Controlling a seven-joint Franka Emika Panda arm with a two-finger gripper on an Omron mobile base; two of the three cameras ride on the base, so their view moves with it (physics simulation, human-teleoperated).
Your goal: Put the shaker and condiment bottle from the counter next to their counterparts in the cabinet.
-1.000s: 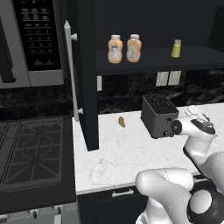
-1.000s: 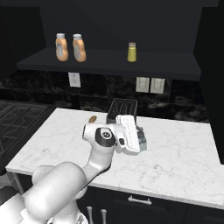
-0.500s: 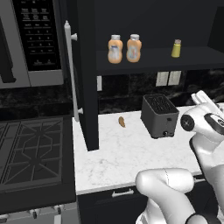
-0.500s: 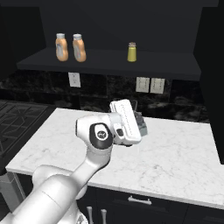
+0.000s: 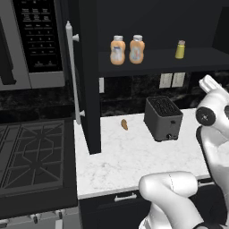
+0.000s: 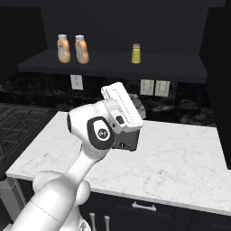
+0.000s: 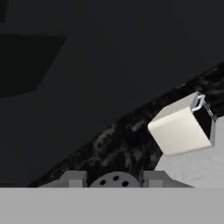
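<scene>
On the cabinet (image 5: 147, 60) shelf two orange condiment bottles (image 5: 117, 50) stand side by side, nearly touching, left of the middle; well to their right on the same shelf stands the yellow-green shaker (image 5: 180, 49) with its tan cap. From the right base view the same pair of bottles (image 6: 63, 48) sits at the shelf's left and the yellow-green shaker (image 6: 136, 53) near its middle. The cabinet door (image 5: 87, 80) hangs open, its long silver handle (image 5: 71, 74) facing the stove (image 5: 31, 154).

On the white marble counter (image 5: 129, 163) a dark toaster (image 5: 163, 118) stands toward the back, with a small brown item (image 5: 124, 125) lying to its left (too small to name).

In the hand view the gripper (image 7: 114, 180) has its two finger tips pressed against a round grey perforated cap between them: the pale shaker (image 7: 114, 179) is pinched there, lifted off the counter. Behind it show a dark marbled wall and a pale box (image 7: 181, 127)
</scene>
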